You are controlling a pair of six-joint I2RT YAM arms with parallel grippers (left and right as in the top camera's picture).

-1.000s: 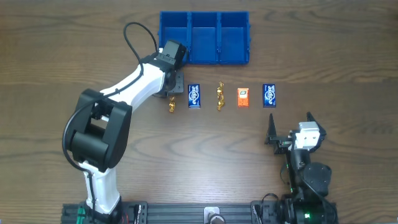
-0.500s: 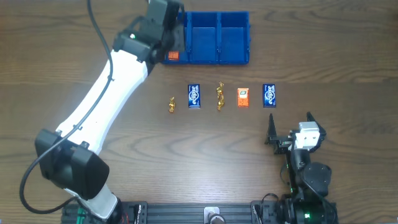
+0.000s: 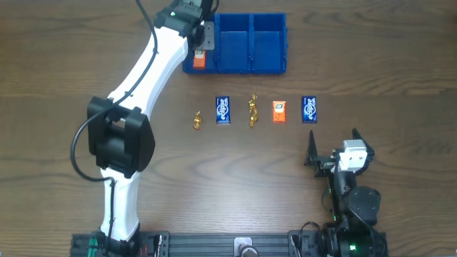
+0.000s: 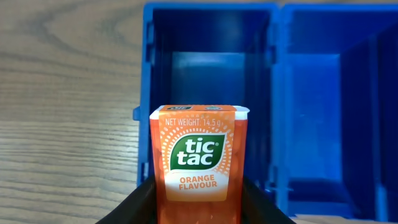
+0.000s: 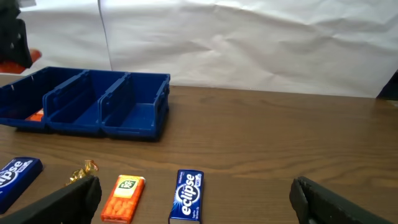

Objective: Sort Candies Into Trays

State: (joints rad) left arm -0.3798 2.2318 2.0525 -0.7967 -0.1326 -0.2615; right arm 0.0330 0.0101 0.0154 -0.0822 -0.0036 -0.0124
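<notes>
My left gripper (image 3: 200, 51) is shut on an orange candy box (image 3: 198, 63), held up above the back part of the blue tray's (image 3: 268, 68) left compartment (image 4: 208, 68). A row lies on the table below the tray: a gold candy (image 3: 197, 120), a blue pack (image 3: 223, 110), another gold candy (image 3: 252, 111), an orange box (image 3: 278, 111) and a second blue pack (image 3: 308, 109). My right gripper (image 3: 333, 148) rests open near the front right, facing the row (image 5: 194, 186), with nothing between its fingers.
The tray (image 5: 134, 102) has three compartments side by side; the middle and right ones look bare. An orange patch (image 5: 34, 116) shows low in the left compartment. Open wood lies left and right of the row.
The left arm rose from the left end of the candy row with the orange box and carried it over the back part of the tray's left compartment. The right arm has not moved.
</notes>
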